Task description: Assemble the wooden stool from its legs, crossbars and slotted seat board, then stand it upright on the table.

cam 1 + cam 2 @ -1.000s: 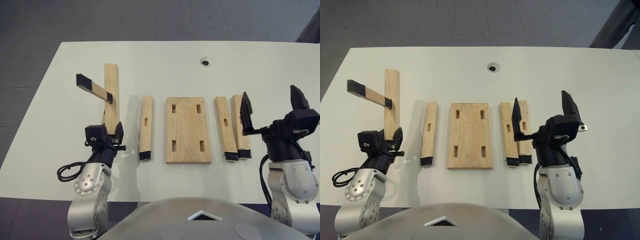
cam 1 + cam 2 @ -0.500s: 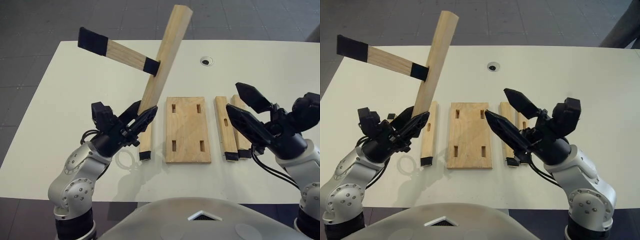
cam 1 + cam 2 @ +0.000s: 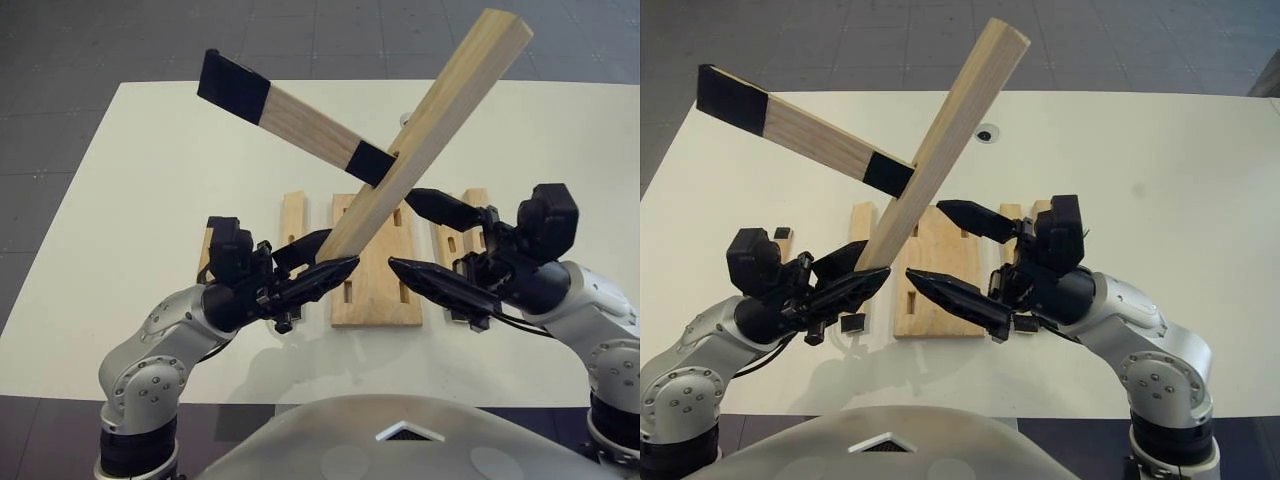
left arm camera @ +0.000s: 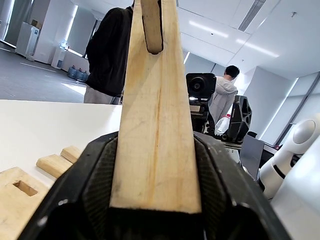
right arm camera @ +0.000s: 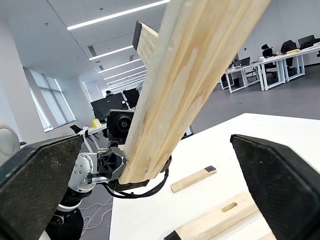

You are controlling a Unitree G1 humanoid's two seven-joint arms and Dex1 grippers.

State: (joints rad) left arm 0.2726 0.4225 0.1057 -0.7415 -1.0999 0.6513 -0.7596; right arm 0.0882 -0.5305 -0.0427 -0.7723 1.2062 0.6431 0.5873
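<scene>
The left gripper point(image 3: 336, 256) pinches the tilted leg point(image 3: 440, 120) between its fingers at lower centre, crossbar point(image 3: 300, 120) jutting upper left, while the right gripper point(image 3: 402, 231), fingers spread, hangs just beside it at centre right.

Bright, even light from long ceiling strip lamps point(image 5: 115, 15) falls on the white rectangular tabletop point(image 3: 150, 180). In the wrist views the nearest pale wooden leg point(image 5: 190, 75) looks soft-focused.

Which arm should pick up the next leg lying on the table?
Right. The right gripper is open and empty, close to two spare legs. The left gripper is shut on the raised leg with its crossbar.
</scene>
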